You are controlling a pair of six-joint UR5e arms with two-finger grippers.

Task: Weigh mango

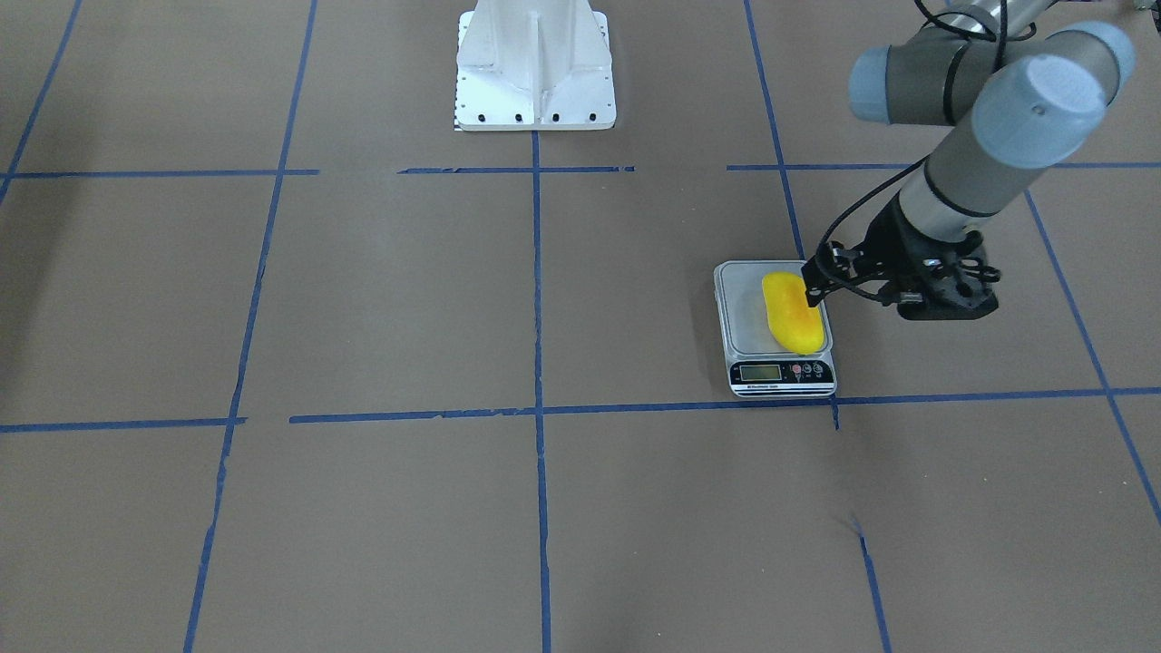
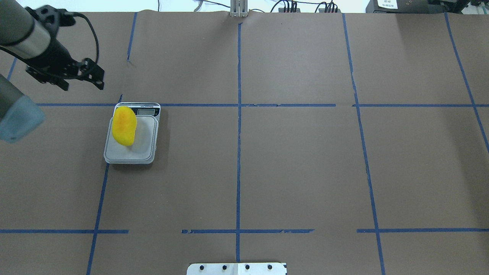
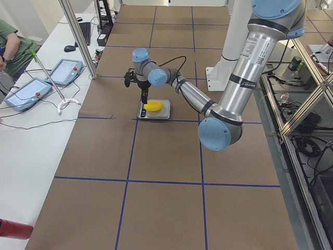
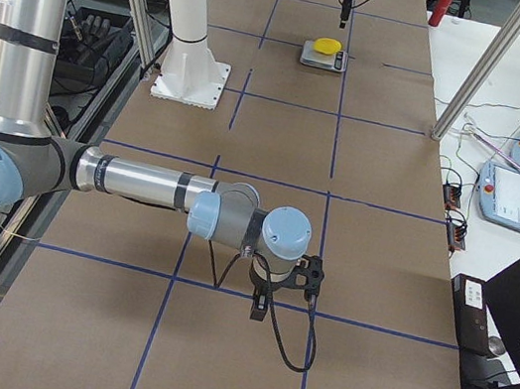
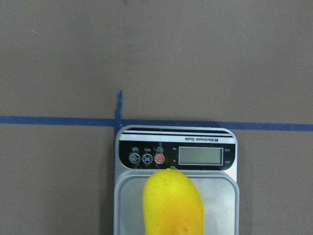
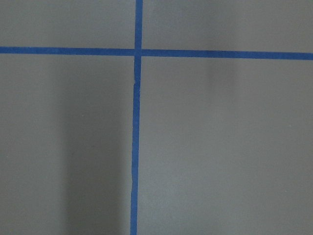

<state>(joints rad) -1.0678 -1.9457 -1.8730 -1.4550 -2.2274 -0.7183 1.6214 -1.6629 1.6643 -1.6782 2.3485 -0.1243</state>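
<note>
Mango weighing looked nearly done, judging from how things lay. On the table (image 2: 298, 172), brown and gridded with blue tape, the left arm (image 1: 980, 172) reached out over the scale, while the right arm (image 4: 141, 184) hung high over a bare patch well apart from it, its wrist view showing only table and tape. The scale (image 2: 145, 141) sat just beside a tape line on the robot's left side, its control panel turned away from the robot. The mango (image 1: 794, 313) lay lengthwise on the platform, resting on the steel and set toward the platform's outer edge, its tip close to the panel and, in the overhead view, seeming to overlap it. The left gripper (image 1: 810, 283) hovered above the mango and clear of it; its jaws looked apart with nothing between them, so the placing step appeared complete and the fruit's weight seemed to be on the scale alone. The right gripper (image 4: 260, 307) showed only in the side view, and I could not tell whether it was apart or together. The display (image 5: 200, 155) showed no digits I could read, so what seemed left was for the arm to draw off and a reading to settle; the buttons (image 5: 146, 158) sat beside it.
</note>
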